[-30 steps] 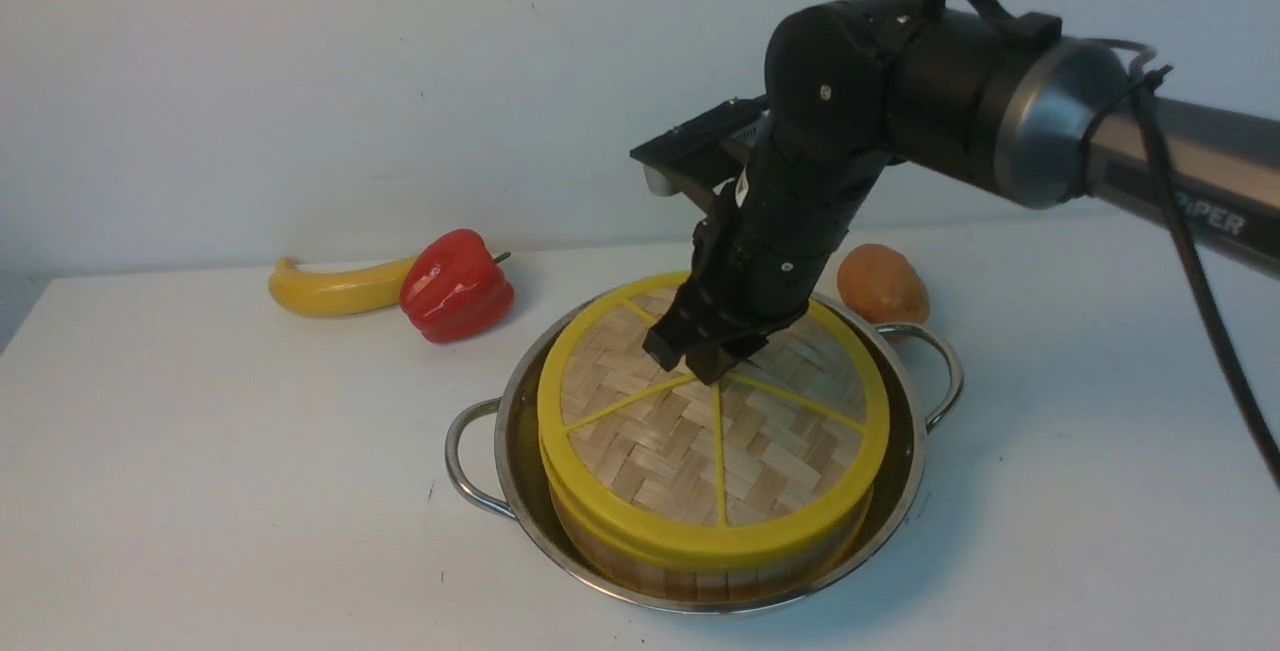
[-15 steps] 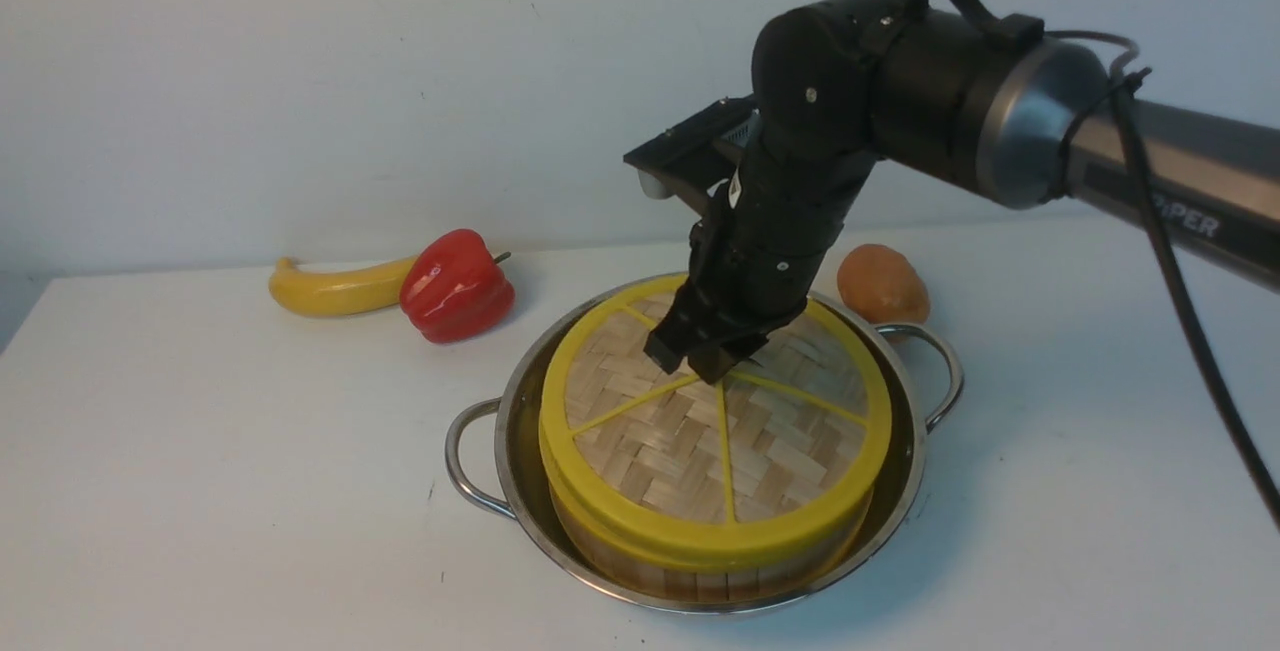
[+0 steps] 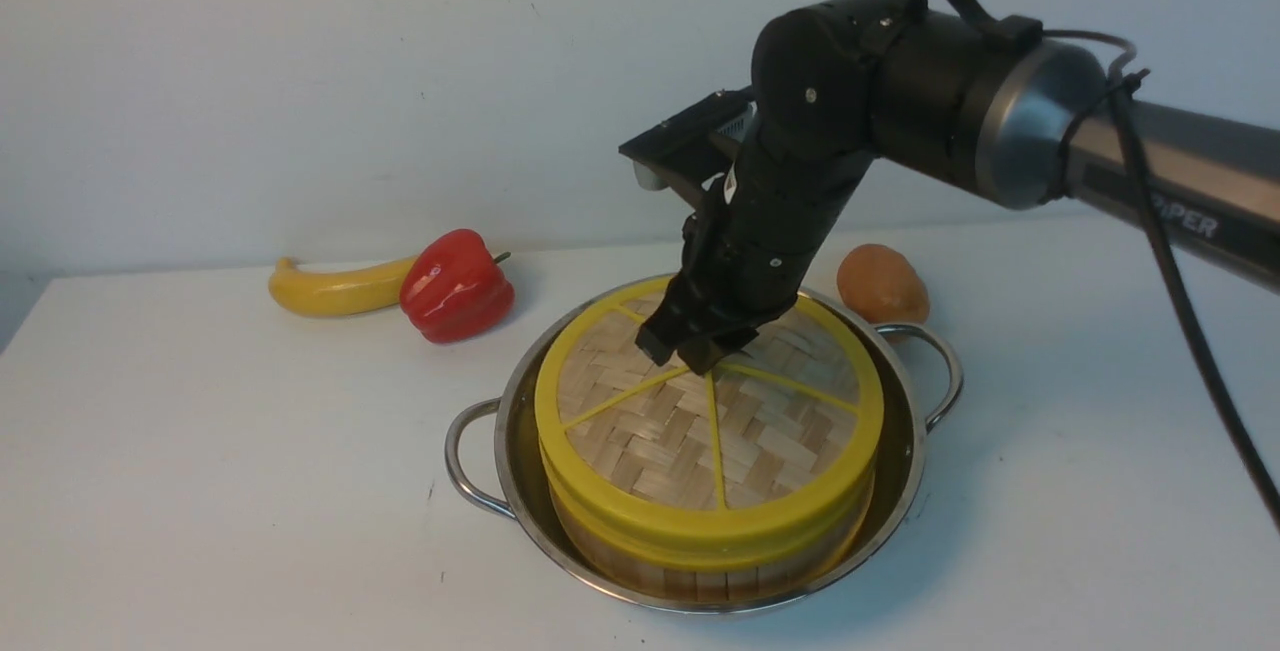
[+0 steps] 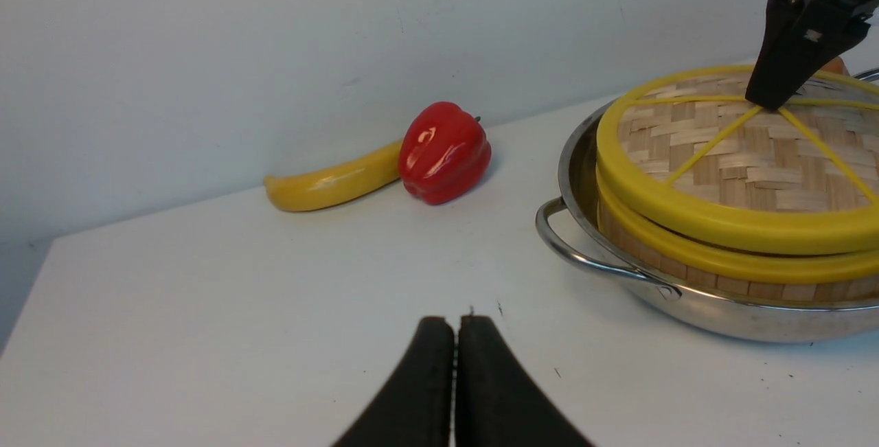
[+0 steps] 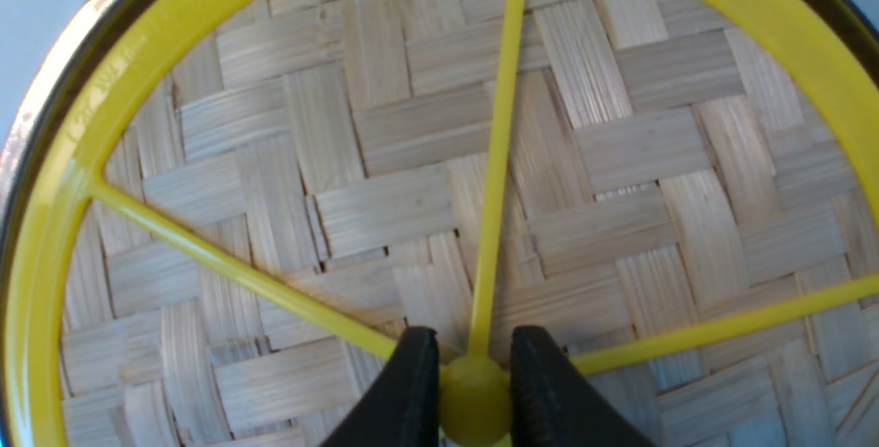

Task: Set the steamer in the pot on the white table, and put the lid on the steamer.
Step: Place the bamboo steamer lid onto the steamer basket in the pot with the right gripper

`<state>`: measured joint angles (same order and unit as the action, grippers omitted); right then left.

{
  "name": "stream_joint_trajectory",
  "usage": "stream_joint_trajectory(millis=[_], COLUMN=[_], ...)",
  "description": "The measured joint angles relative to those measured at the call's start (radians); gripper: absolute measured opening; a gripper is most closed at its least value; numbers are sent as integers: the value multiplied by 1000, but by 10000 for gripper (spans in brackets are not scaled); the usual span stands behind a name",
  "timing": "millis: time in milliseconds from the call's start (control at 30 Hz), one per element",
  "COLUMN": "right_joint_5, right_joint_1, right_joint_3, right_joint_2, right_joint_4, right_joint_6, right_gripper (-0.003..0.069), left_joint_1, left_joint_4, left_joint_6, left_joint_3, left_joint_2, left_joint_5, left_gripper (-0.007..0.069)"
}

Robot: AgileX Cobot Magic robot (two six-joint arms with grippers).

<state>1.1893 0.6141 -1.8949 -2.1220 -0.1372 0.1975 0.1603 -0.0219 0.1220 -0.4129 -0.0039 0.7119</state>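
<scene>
Across the near middle of the white table sits the pot, shiny metal, one loop handle toward the left and the other toward the right. Inside it stands the steamer, and the woven lid with its yellow rim and spokes lies over the top, so whatever the basket contains is hidden. The right gripper reaches down to the lid's centre, its fingers closed on either side of the yellow knob, holding it. The left gripper shows only in its own wrist view, its dark, blurred fingertips nearly together with nothing between them; the rest of that arm is out of sight. Farther back, left of the pot, a red pepper rests against a yellow banana, whose right end it partly covers. Behind the pot's right handle is an orange-brown rounded item, hard to name. Beyond the table's far edge rises a plain pale wall, faintly specked. The right arm comes in from the right, cut off by the picture's edge, and carries pale lettering ending in "PER", its start hard to read.
</scene>
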Motion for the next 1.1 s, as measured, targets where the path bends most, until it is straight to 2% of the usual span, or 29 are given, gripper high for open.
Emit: stream_joint_trajectory(millis=[300, 1100], right_joint_5=[16, 10], right_joint_1=[0, 0], right_joint_3=[-4, -8], right_joint_2=[-19, -22], right_joint_4=[-35, -20], right_joint_6=[22, 24], right_gripper=[144, 144], left_joint_1=[0, 0], left_joint_4=[0, 0], left_joint_6=[0, 0], left_joint_3=[0, 0], left_joint_2=[0, 0], left_joint_5=[0, 0], left_gripper=[0, 0])
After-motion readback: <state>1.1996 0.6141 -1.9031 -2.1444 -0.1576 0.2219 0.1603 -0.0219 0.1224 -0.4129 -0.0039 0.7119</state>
